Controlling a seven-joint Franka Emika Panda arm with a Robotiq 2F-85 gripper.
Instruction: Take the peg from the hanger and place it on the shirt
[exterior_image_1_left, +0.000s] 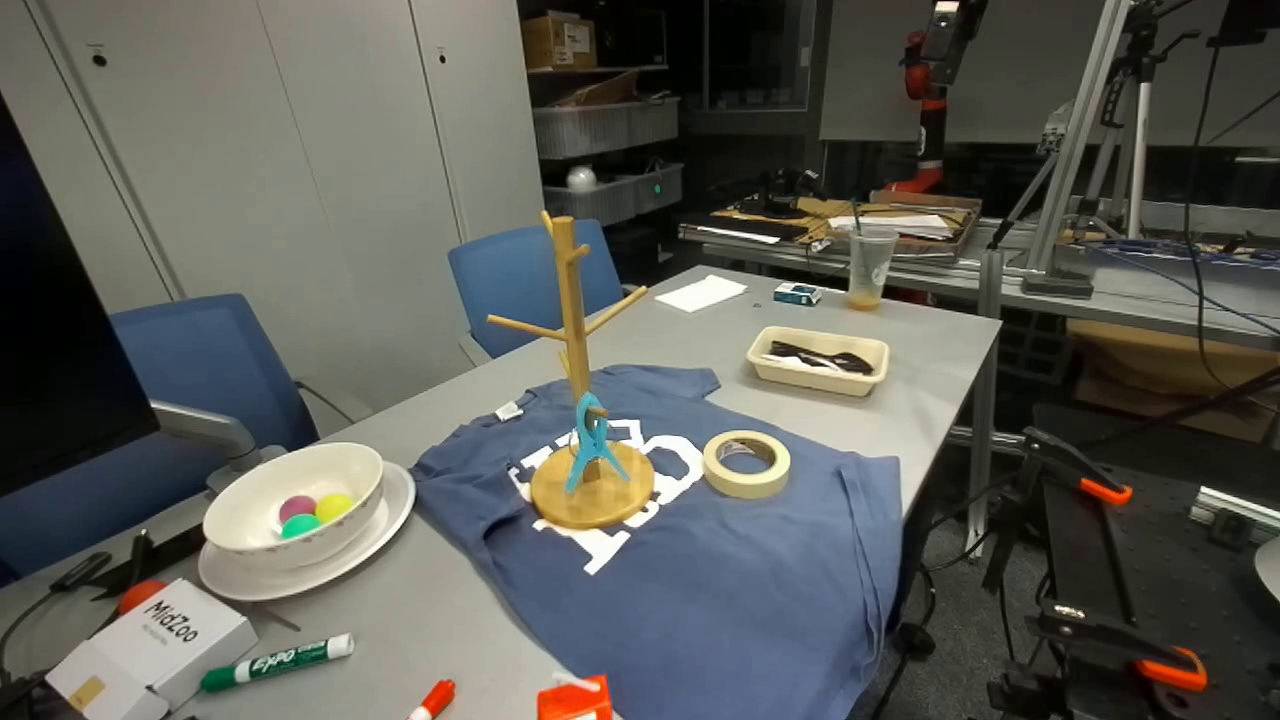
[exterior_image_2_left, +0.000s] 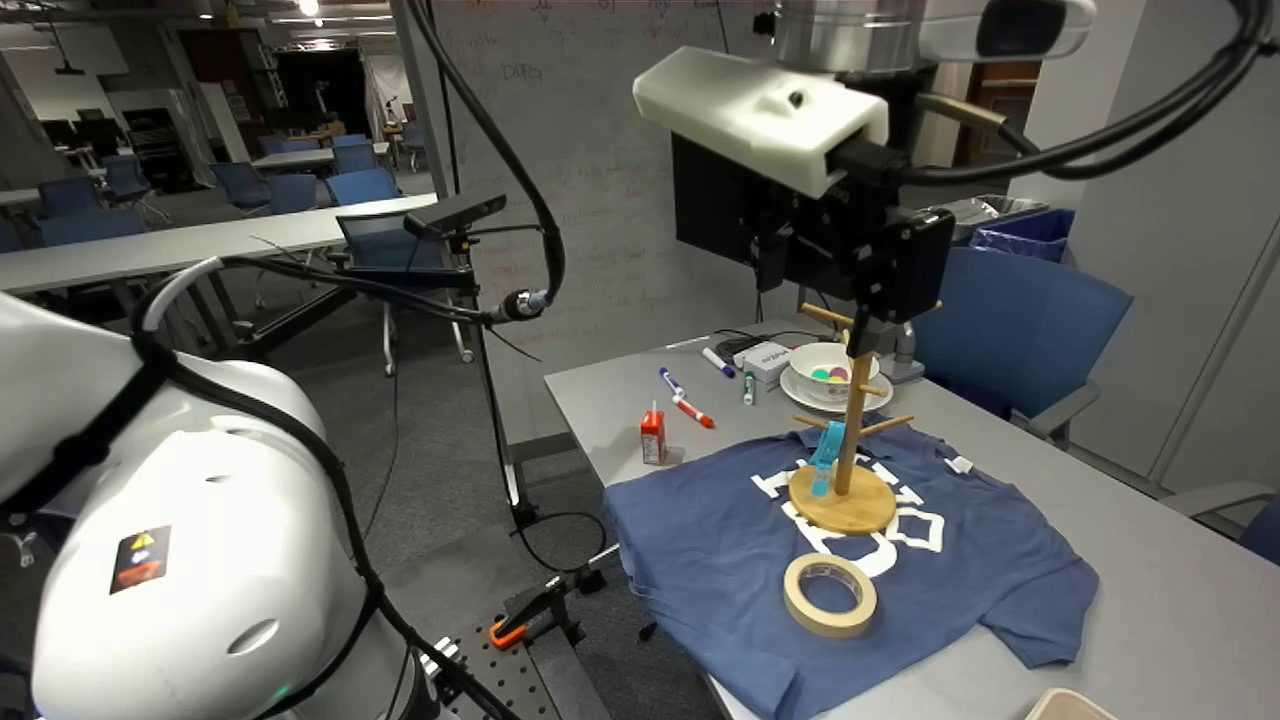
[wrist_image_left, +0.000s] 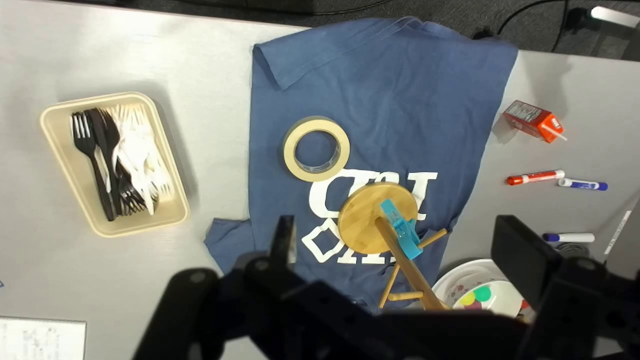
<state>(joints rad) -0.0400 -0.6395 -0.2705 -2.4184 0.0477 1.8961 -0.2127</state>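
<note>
The teal peg hangs on a low side arm of the wooden hanger, its legs pointing down. The peg also shows in an exterior view and in the wrist view. The hanger's round base stands on the navy shirt, which lies spread on the table and shows in the wrist view too. My gripper is open and empty, pointing down high over the table, off to the side of the hanger. Its fingers appear wide apart, far higher than the peg.
A tape roll lies on the shirt near the base. A cutlery tray, a bowl on a plate, a red juice box and several markers surround the shirt. The hanger's upper arms stick out above the peg.
</note>
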